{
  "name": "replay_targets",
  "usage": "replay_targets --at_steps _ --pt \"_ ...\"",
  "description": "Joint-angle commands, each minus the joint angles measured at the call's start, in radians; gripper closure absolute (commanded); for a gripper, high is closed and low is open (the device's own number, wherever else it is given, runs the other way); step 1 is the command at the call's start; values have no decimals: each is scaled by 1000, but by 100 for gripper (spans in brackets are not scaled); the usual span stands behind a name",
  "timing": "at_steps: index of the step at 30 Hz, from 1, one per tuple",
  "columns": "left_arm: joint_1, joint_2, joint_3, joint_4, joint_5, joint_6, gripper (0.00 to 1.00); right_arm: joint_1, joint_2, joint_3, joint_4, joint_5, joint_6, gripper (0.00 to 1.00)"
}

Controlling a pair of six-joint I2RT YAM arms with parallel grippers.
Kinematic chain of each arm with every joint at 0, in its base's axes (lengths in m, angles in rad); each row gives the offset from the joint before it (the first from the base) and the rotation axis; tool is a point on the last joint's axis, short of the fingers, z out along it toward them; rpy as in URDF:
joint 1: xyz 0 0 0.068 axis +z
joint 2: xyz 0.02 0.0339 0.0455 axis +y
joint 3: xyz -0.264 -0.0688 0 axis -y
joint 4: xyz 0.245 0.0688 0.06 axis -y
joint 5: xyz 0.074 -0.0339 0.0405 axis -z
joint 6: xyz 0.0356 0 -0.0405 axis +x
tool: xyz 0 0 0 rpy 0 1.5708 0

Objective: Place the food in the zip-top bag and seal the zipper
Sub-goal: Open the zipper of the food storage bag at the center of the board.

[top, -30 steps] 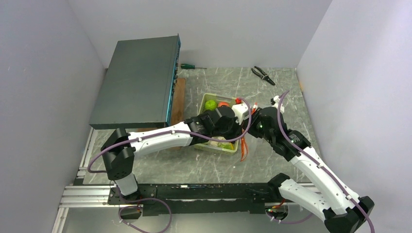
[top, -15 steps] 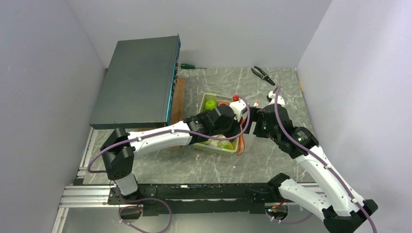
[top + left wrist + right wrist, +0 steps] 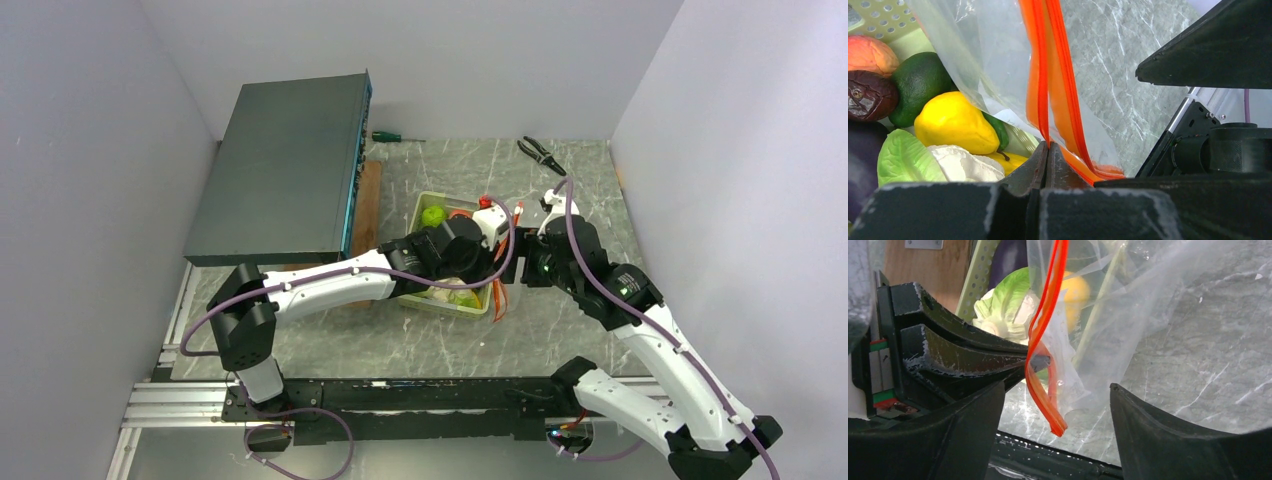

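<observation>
My left gripper (image 3: 1048,146) is shut on the red-orange zipper strip (image 3: 1040,75) of the clear zip-top bag (image 3: 973,60) and holds it up at the tray's right edge. In the top view this gripper (image 3: 496,262) is over the pale green tray (image 3: 424,212). The food lies in the tray: a white cauliflower (image 3: 965,162), a yellow piece (image 3: 950,122), a green leaf (image 3: 905,160), a dark purple piece (image 3: 868,95). My right gripper (image 3: 1055,390) is open, with the hanging strip (image 3: 1045,385) between its fingers, untouched. The slider tab does not show.
A large dark box (image 3: 285,170) stands at the back left on a wooden board (image 3: 368,205). A screwdriver (image 3: 392,137) and pliers (image 3: 541,154) lie at the far edge. Grey marble table (image 3: 590,200) lies to the right of the tray.
My right arm has drawn back and to the right, its gripper now a little farther down the table. My left gripper still pinches the strip in nearly the same place.
</observation>
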Motion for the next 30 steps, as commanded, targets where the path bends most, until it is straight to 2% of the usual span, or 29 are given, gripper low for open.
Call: replay_targets --at_steps 1,4,6,12,15,19,22,25,26,30 --pt "-3 -33 -6 47 7 0 100 2 -15 -6 39 32 -9 29" --pt "-4 -46 -13 54 3 5 100 2 -30 -21 74 31 4 40" --pt "-3 -50 -13 55 7 4 100 1 -29 -27 103 9 8 45" --pt "-3 -43 -11 51 18 -4 100 2 2 -58 174 -54 13 41" --pt "-3 -54 -8 49 16 -4 100 1 29 -72 211 -57 27 44" --pt "-3 -82 -11 50 -3 10 100 2 66 -82 227 -10 53 58" --pt "-3 -96 -18 50 -36 11 100 0 58 -103 207 84 105 77" --pt "-3 -96 -8 24 -83 -1 100 0 34 -127 196 161 142 90" --pt "-3 -96 -5 10 -104 -9 100 0 28 -129 179 203 166 98" --pt "-3 -107 -3 -18 -184 -41 100 -3 18 -115 60 394 293 100"
